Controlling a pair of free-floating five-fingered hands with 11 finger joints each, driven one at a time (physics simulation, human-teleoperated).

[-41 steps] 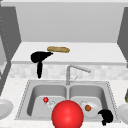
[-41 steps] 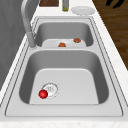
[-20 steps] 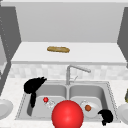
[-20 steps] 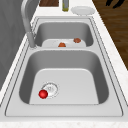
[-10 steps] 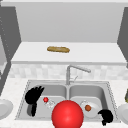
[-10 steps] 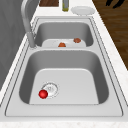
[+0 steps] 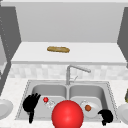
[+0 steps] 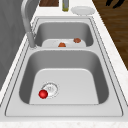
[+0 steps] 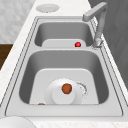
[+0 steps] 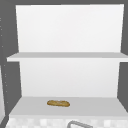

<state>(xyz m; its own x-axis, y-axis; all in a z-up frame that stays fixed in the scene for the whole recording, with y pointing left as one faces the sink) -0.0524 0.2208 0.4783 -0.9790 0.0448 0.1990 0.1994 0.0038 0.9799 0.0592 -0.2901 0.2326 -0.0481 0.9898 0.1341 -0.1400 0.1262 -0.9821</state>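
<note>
My left hand (image 7: 31,103) hovers over the left edge of the left basin, fingers straight and spread upward, holding nothing. A small red ball (image 7: 45,99) lies just right of it by the drain, also the red ball (image 8: 43,94) (image 9: 78,44). My right hand (image 7: 106,116) hangs at the sink's front right corner with relaxed fingers, empty; the same hand (image 8: 115,2) shows past the far counter edge. A white plate (image 7: 93,111) in the right basin carries a brown item (image 7: 88,108) (image 9: 66,88). A large red sphere (image 7: 67,114) sits front and centre.
A bread loaf (image 7: 58,49) (image 10: 58,103) lies on the shelf above. The faucet (image 7: 68,72) rises behind the divider. White plates (image 7: 3,107) (image 7: 123,112) rest on the counter either side. A bottle (image 8: 65,5) stands by the far plate (image 8: 83,10). A second brown item (image 8: 77,40) lies in the right basin.
My left hand has come down from beside the shelf to the left basin's edge and turned its fingers upward. The right hand and the objects have stayed put.
</note>
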